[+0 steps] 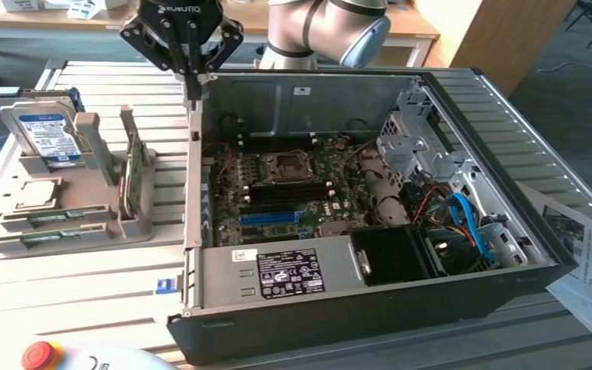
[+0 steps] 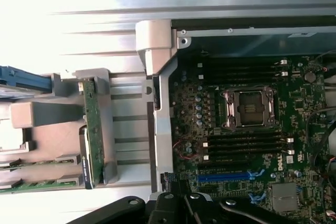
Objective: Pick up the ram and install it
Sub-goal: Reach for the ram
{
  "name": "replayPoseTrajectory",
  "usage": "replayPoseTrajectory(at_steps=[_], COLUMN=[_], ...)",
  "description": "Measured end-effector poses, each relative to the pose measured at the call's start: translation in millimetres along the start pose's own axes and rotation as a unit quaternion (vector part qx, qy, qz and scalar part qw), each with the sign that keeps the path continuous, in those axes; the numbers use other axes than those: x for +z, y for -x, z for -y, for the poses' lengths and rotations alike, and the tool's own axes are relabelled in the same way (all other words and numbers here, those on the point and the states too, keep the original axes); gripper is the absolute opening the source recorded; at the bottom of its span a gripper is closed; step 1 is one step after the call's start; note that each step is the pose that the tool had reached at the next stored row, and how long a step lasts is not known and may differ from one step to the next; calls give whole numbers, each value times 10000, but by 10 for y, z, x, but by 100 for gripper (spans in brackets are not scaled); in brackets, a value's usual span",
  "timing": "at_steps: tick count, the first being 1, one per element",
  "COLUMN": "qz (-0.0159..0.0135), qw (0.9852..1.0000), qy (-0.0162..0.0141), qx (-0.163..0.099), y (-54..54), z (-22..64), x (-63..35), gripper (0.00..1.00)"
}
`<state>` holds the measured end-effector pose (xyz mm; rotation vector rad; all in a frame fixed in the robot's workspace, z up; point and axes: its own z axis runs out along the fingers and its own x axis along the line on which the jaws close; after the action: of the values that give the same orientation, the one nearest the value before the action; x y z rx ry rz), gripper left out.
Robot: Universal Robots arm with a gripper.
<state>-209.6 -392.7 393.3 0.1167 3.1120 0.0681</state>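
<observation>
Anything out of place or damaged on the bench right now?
Nothing stands out. The ram and its twin stand on edge in the tray, hard drive and expansion card stand upright there, the open case looks intact. The gripper, shut, hangs above the case's wall.

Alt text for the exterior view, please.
The robot's shut hand hangs above the wall of an open computer case on the exterior view's left, holding nothing. Beside the case, a parts tray holds a ram stick, a second ram stick, an upright expansion card and a hard drive.
</observation>
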Motion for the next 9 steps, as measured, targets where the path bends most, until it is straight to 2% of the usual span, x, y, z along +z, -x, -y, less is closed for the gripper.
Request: replayPoseTrajectory(at_steps=[9], qz=[6], qw=[10000], qy=[1], qx=[-1], y=[-257], z=[-6], x=[-6], gripper=[10])
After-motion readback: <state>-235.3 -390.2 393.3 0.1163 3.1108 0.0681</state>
